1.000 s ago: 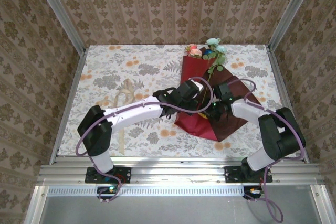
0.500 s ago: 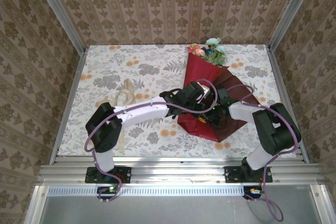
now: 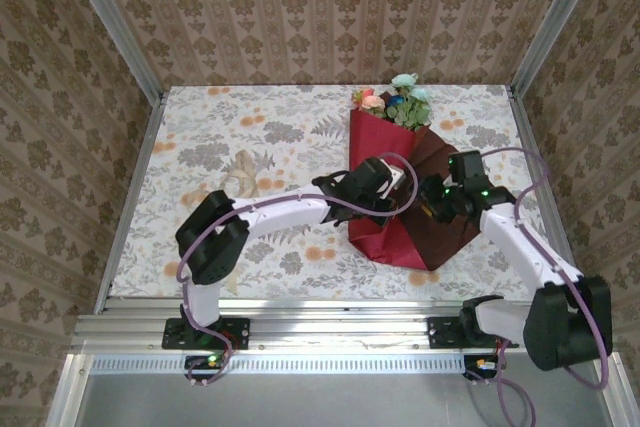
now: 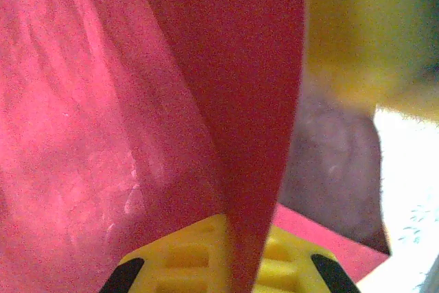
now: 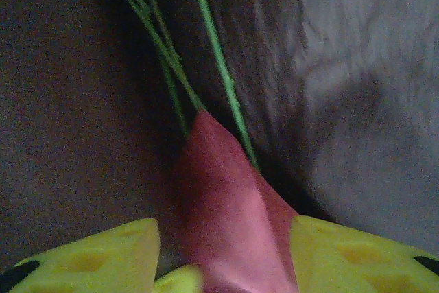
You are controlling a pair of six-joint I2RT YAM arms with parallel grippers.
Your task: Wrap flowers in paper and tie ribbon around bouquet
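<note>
The paper (image 3: 372,232) lay on the right half of the table (image 3: 200,137), with a red fold on its left and the dark maroon face spread to the right. The flowers (image 3: 398,105) stuck out at its far end. The left gripper (image 3: 395,185) had its jaws clenched on a red fold, which ran up between its yellow fingers (image 4: 178,262). The right gripper (image 5: 226,252) sat just beside it. A pinkish-red corner of paper lay between its jaws, near the green stems (image 5: 214,66), but I could not tell whether they pinched it. The ribbon (image 3: 237,179) lay well apart on the left.
</note>
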